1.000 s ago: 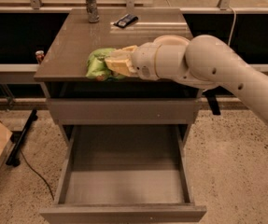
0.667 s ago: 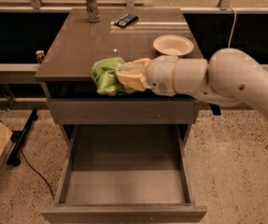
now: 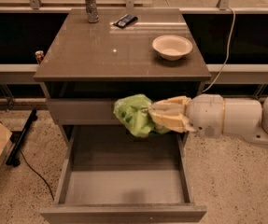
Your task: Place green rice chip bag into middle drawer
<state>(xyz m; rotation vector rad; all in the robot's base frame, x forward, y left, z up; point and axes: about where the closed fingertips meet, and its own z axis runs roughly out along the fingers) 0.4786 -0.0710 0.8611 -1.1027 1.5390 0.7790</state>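
1. Camera view: the end effector (image 3: 155,116) sits at centre frame, reaching in from the right on a thick white arm. Its tan fingers are clamped on the right end of the bag (image 3: 130,114).
2. The bag hangs in the air, touching neither bench (image 3: 101,59) nor drawer (image 3: 124,188). It shows in front of the flat panel under the bench top and over the rear part of the open drawer, which fills the lower centre of the frame.
3. Step in hand, as I judge it: the carry. The bag is off the bench and not yet in the drawer.
4. The next move calls for going down, and perhaps a little toward the lower edge of the frame. That would bring the bag low over the drawer's flat bottom, inside its side walls, before the fingers part.
5. The bag is crumpled. Its long axis runs roughly level across the frame, sagging a little at its lower right. The free end points to frame left and the held end to the right. No label shows.
6. A white bowl (image 3: 172,46) stands on the bench at upper right, well apart from the bag.
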